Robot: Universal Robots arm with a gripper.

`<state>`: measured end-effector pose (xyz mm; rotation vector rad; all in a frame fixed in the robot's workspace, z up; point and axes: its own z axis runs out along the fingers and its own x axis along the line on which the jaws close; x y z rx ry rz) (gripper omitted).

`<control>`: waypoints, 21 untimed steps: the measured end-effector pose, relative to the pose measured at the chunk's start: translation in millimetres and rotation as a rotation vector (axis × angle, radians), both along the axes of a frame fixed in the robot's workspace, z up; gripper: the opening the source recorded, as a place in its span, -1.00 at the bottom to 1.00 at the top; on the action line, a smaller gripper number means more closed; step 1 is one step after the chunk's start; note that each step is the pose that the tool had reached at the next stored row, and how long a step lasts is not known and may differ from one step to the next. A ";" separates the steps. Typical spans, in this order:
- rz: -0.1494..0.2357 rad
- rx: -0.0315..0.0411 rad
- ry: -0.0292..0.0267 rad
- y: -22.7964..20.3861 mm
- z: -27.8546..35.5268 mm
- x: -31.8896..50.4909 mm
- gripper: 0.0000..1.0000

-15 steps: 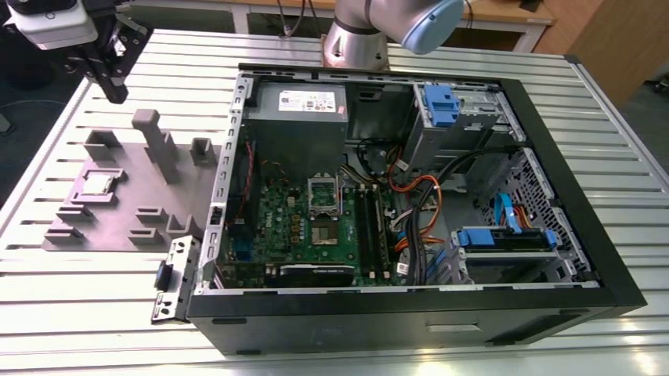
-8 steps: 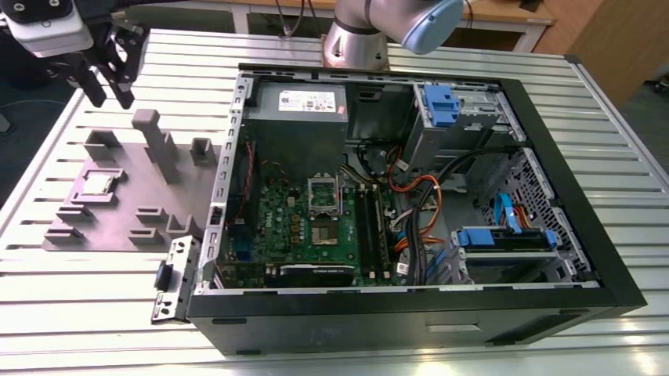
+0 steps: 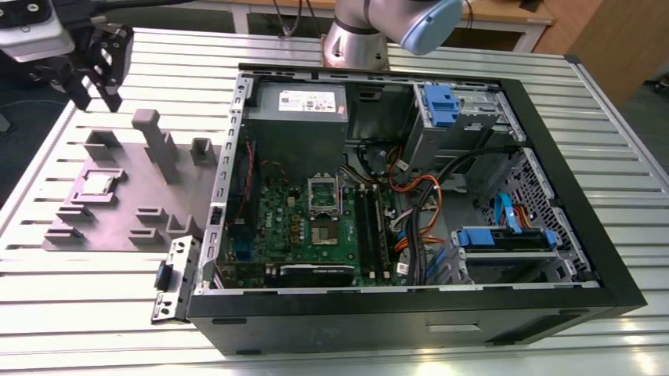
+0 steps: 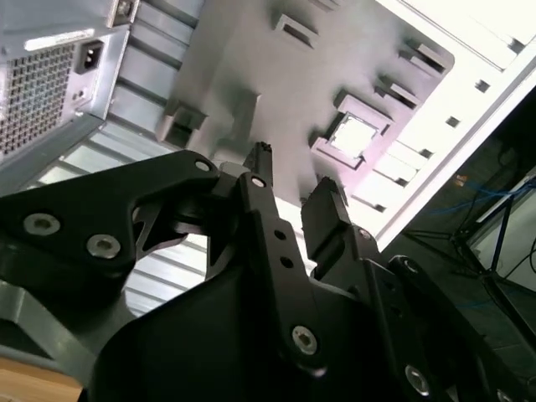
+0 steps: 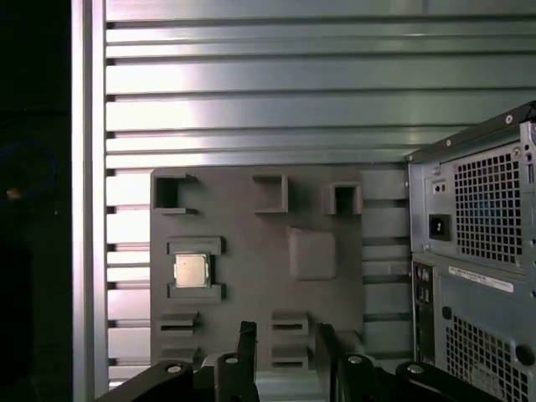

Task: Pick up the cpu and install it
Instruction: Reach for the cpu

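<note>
Where it now lies, the cpu [image 5: 192, 270] sits flat with its silver metal top upward. It is seated in a square nest of the grey fixture plate [image 5: 251, 243], between two raised lips. The plate rests on the slatted tabletop [image 3: 94, 313], just beside the open computer case [image 3: 418, 317], on the exterior view's left of it.

Assessment of handling: the part is judged light, rigid and wafer-thin. Its smooth top offers little purchase, and its underside is likely to be fragile. The first wrist view shows the two sides of the nest without lips standing clear, so a hold is best taken there, on opposite edges and not on the faces.

The pincer [image 3: 96, 95] hangs over the middle of the fixture plate, well apart from the cpu and touching nothing. Its fingers [image 5: 245, 335] stand parted with nothing between them, so it is released and empty.

Inside the case, the socket [image 3: 324, 200] on the green board shows a dark centre and looks unoccupied. Whether its latch is raised cannot be determined.
</note>
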<state>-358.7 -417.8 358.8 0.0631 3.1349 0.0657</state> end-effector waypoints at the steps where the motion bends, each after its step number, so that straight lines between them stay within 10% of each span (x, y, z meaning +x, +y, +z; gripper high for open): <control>1: 0.000 0.0000 0.0001 0.0 -1.5 -4.9 -0.18; 21: 0.048 -0.0046 0.0011 0.3 -37.6 -71.7 -0.18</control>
